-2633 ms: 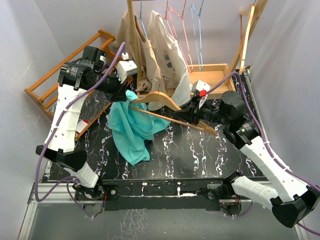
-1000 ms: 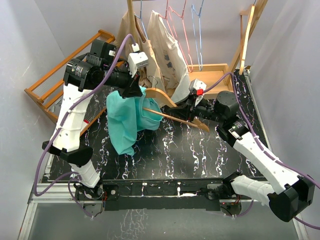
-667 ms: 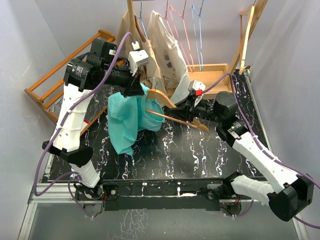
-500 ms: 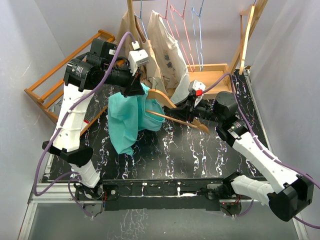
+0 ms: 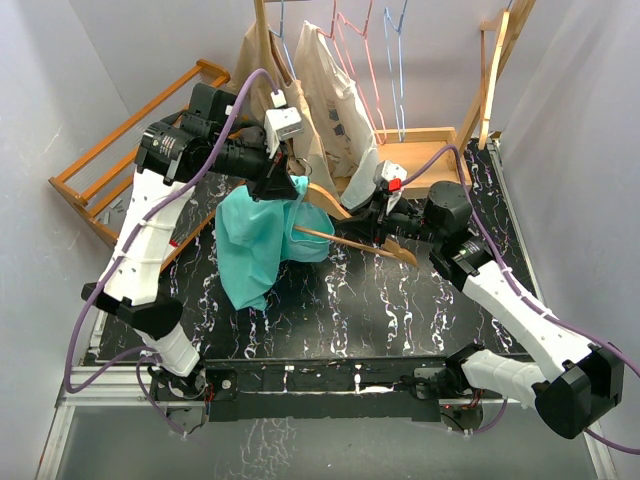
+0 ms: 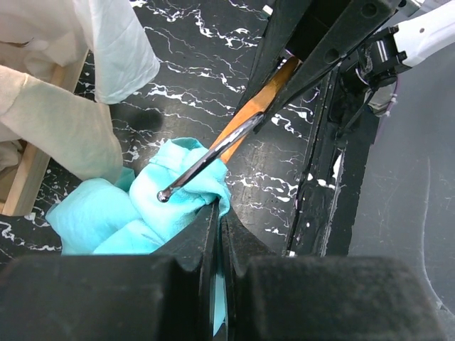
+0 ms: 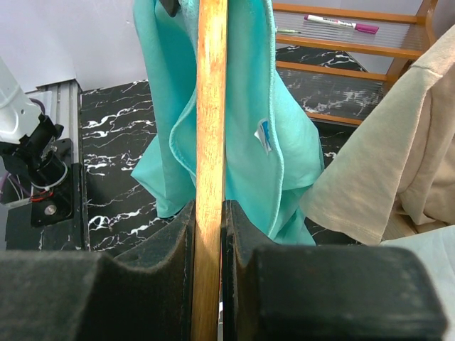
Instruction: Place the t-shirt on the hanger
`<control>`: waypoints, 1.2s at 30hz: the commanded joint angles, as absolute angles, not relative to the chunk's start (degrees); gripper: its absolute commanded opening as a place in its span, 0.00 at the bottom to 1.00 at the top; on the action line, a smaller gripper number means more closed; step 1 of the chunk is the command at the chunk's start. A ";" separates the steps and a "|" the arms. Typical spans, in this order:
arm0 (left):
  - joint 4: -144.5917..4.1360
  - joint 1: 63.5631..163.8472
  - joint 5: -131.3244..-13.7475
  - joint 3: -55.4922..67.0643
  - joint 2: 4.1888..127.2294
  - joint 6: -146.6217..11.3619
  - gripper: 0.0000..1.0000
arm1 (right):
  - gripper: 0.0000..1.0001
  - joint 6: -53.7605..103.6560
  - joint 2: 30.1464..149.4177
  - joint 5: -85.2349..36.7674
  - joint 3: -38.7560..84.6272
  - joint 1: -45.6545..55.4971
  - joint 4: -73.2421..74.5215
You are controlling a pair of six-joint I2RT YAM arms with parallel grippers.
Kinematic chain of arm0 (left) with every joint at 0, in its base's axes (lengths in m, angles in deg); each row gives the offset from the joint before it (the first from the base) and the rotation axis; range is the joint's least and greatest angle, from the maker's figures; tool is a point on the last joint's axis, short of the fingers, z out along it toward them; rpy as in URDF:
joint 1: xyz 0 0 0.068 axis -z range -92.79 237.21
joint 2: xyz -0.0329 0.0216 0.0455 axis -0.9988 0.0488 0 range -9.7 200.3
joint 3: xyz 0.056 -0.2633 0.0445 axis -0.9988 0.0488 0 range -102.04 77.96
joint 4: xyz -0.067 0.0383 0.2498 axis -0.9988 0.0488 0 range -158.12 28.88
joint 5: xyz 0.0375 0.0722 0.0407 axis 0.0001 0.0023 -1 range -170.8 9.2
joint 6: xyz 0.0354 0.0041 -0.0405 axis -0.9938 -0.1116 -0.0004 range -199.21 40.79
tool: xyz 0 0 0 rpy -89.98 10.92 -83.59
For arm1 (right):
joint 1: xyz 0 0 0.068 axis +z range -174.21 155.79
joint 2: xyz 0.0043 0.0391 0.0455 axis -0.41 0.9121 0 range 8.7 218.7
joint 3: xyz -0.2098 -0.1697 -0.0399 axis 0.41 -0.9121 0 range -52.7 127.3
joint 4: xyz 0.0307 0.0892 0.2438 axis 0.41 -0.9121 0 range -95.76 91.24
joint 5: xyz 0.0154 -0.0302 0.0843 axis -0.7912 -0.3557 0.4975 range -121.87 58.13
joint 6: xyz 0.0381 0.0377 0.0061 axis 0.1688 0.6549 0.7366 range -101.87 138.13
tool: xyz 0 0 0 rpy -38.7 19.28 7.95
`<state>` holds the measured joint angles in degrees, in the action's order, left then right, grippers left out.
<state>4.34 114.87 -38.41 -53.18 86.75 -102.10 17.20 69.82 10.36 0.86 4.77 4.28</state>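
Note:
The teal t-shirt (image 5: 255, 245) hangs bunched above the black marbled table, partly drawn over the left end of the wooden hanger (image 5: 350, 240). My left gripper (image 5: 285, 187) is shut on the t-shirt's edge (image 6: 142, 213) and holds it up; the hanger's metal hook (image 6: 206, 160) pokes over the cloth just beyond my fingers. My right gripper (image 5: 378, 222) is shut on the hanger's wooden bar (image 7: 211, 106), which runs straight away from the camera into the t-shirt (image 7: 249, 106).
Beige printed shirts (image 5: 330, 100) and pink and blue wire hangers (image 5: 375, 60) hang on the rack at the back. A wooden tray (image 5: 420, 155) sits behind the right arm. A wooden rack (image 5: 110, 160) leans at the left. A beige sleeve (image 7: 384, 149) hangs close on the right.
My left gripper has moved right and slightly up with the t-shirt, drawing more cloth over the hanger's left end. The right gripper has shifted the hanger slightly left.

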 commanded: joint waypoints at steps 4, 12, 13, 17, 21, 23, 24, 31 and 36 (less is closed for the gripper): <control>2.42 116.03 -33.89 -49.93 84.35 -102.09 0.01 | 0.08 17.28 67.74 13.63 2.71 5.50 10.93; -0.21 116.04 -33.33 -44.63 82.42 -102.98 0.04 | 0.08 17.33 65.56 14.56 2.32 5.49 10.89; -0.39 116.03 -33.01 -44.42 82.40 -103.13 0.03 | 0.08 17.34 65.38 14.66 2.29 5.50 10.82; -1.52 116.02 -31.87 -43.59 81.91 -103.51 0.00 | 0.08 17.34 64.78 15.24 2.33 5.45 10.56; -1.36 116.02 -30.56 -43.51 81.58 -104.34 0.00 | 0.08 17.11 64.31 16.54 2.41 5.48 10.28; -1.45 115.99 -30.55 -43.13 81.14 -104.40 0.00 | 0.08 16.63 64.16 17.20 2.54 5.48 9.70; -1.50 116.03 -30.79 -43.01 80.92 -104.36 0.00 | 0.08 16.37 64.20 17.39 2.70 5.49 9.21; -2.78 116.02 -33.84 -41.10 78.91 -104.80 0.47 | 0.08 15.42 64.27 19.02 2.71 5.50 7.43; -3.10 115.99 -36.13 -40.46 78.74 -105.23 0.48 | 0.08 15.33 63.60 20.02 2.22 5.48 6.92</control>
<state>0.67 116.33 -33.01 -41.24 80.01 -103.83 16.64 66.68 12.64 0.86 4.55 1.66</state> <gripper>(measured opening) 0.478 0.161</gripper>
